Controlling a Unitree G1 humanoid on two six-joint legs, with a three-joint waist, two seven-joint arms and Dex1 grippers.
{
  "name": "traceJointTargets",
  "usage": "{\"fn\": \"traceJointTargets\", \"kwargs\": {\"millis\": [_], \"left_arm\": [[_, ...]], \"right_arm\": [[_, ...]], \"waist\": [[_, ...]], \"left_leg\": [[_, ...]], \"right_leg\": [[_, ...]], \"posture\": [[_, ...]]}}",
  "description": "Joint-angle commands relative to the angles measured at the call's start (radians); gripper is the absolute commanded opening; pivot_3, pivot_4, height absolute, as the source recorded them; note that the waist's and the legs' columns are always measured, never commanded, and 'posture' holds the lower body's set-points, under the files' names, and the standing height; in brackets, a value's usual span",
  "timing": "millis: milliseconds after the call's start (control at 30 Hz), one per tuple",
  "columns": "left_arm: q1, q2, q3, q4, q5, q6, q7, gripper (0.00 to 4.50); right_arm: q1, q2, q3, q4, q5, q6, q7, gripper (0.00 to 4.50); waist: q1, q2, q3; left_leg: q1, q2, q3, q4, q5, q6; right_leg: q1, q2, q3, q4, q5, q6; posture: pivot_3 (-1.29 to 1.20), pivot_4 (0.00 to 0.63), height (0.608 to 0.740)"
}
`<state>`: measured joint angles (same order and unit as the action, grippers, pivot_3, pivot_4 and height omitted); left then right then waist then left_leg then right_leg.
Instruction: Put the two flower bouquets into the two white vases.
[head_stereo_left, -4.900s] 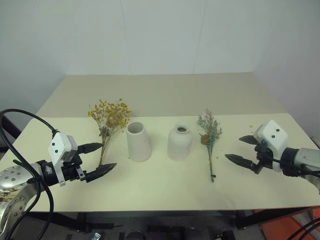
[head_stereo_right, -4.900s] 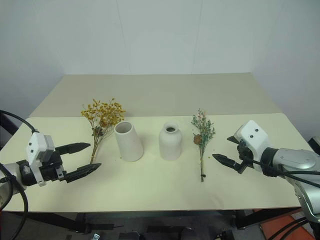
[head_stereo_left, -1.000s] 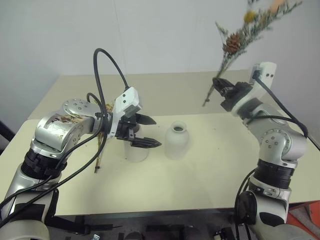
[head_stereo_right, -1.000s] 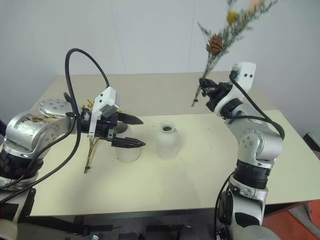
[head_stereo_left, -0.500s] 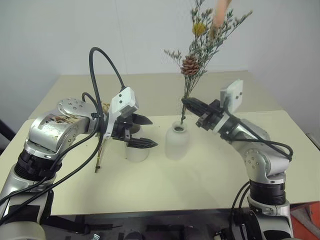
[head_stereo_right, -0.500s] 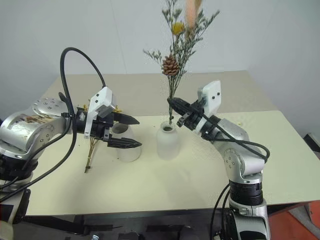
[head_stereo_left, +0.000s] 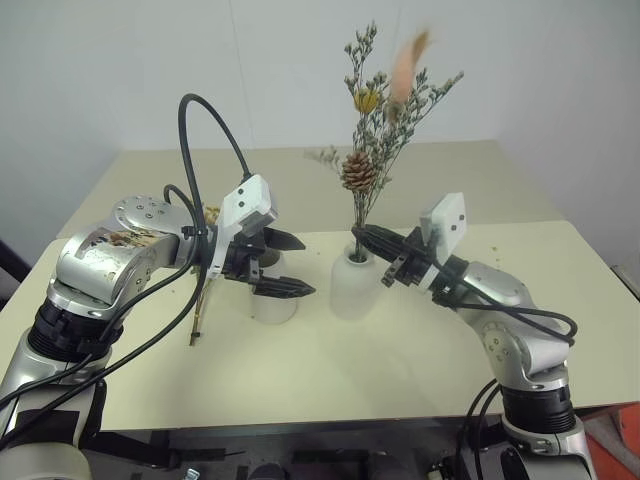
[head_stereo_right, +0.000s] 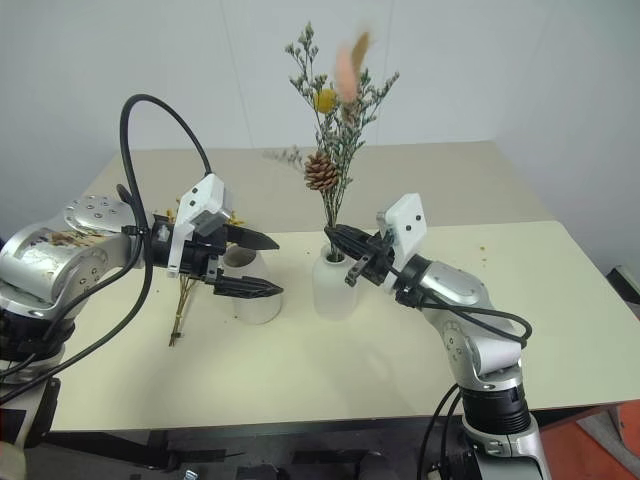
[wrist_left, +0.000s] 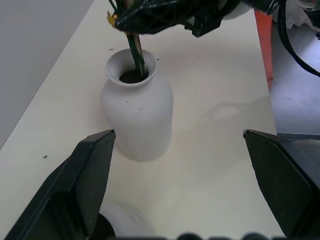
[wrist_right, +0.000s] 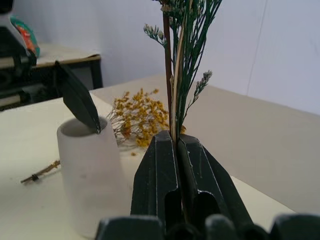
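One bouquet seated: the grey-green sprig bouquet with brown pinecone and pinkish plume (head_stereo_left: 372, 140), half a second ago held with its stem ends just above the neck, now stands with its stems down inside the rounded narrow-necked matte white vase (head_stereo_left: 352, 288), centre of the left eye frame.
Meaning for the task: first placement looks nearly done; release is the likely next step.
Right gripper (head_stereo_left: 368, 235): black fingers pinched tight on the stems just above the vase mouth.
Left gripper (head_stereo_left: 290, 265): fingers spread wide, holding nothing, poised over the tapered wide-mouthed white cone vase (head_stereo_left: 272, 298), left of centre.
Second bouquet: the bunch of tiny yellow-orange blossoms on thin brown stems (head_stereo_left: 202, 300) lies flat on the beige table (head_stereo_left: 330, 375), mostly hidden behind the left arm.
Bouquet's look: upright, leaning slightly right, airy, dry, brittle-looking.
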<state>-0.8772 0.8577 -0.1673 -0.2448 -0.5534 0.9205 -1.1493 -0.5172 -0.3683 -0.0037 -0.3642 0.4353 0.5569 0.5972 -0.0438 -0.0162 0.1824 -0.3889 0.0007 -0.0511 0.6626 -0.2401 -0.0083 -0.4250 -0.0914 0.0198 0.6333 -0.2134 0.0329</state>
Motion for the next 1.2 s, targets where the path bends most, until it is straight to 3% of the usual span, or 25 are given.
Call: {"fn": "traceJointTargets", "kwargs": {"millis": [33, 400, 533, 867, 1067, 1200], "left_arm": [[-0.018, 0.008, 0.028, -0.008, 0.0, -0.019, -0.004, 4.5], [-0.015, 0.01, 0.033, -0.012, 0.0, -0.022, -0.003, 4.5], [-0.014, 0.012, 0.034, -0.012, -0.001, -0.023, -0.004, 4.5], [-0.016, 0.01, 0.033, -0.006, 0.0, -0.027, -0.008, 4.5], [0.001, 0.026, 0.064, -0.014, -0.009, -0.009, 0.011, 4.5], [0.038, 0.065, 0.138, -0.024, -0.036, 0.057, 0.048, 4.5]], "right_arm": [[-0.002, 0.004, 0.006, -0.045, -0.014, -0.048, -0.014, 0.06], [0.011, 0.022, 0.024, -0.016, -0.063, -0.091, -0.052, 0.06], [0.017, 0.022, 0.026, -0.009, -0.076, -0.104, -0.056, 1.06], [0.04, 0.002, 0.015, -0.033, -0.074, -0.102, -0.051, 4.48], [0.087, -0.096, -0.051, -0.115, -0.016, -0.046, -0.008, 4.48], [0.099, -0.243, -0.154, -0.192, 0.12, 0.09, 0.061, 4.48]], "waist": [[0.0, 0.0, 0.0], [0.0, 0.0, 0.0], [0.001, 0.0, 0.0], [0.001, 0.0, 0.0], [0.003, 0.0, 0.0], [0.002, 0.0, 0.0]], "left_leg": [[0.0, 0.0, 0.0, 0.0, 0.0, 0.0], [0.0, 0.0, 0.0, 0.0, 0.0, 0.0], [0.0, 0.0, 0.0, 0.0, 0.0, 0.0], [0.0, 0.0, 0.0, 0.0, 0.0, 0.0], [-0.001, 0.0, 0.0, 0.0, 0.0, 0.0], [0.0, 0.0, 0.0, 0.0, 0.0, 0.0]], "right_leg": [[0.0, 0.0, 0.0, 0.0, 0.0, 0.0], [0.0, 0.0, 0.0, 0.0, 0.0, 0.0], [0.0, 0.0, 0.0, 0.0, 0.0, 0.0], [0.0, 0.0, 0.0, 0.0, 0.0, 0.0], [0.0, 0.0, 0.0, -0.001, 0.0, 0.0], [0.001, 0.0, 0.0, -0.001, 0.0, 0.0]], "posture": [[0.0, 0.15, 0.74], [0.0, 0.15, 0.74], [0.0, 0.15, 0.74], [0.0, 0.15, 0.74], [0.0, 0.15, 0.74], [0.0, 0.15, 0.74]]}}
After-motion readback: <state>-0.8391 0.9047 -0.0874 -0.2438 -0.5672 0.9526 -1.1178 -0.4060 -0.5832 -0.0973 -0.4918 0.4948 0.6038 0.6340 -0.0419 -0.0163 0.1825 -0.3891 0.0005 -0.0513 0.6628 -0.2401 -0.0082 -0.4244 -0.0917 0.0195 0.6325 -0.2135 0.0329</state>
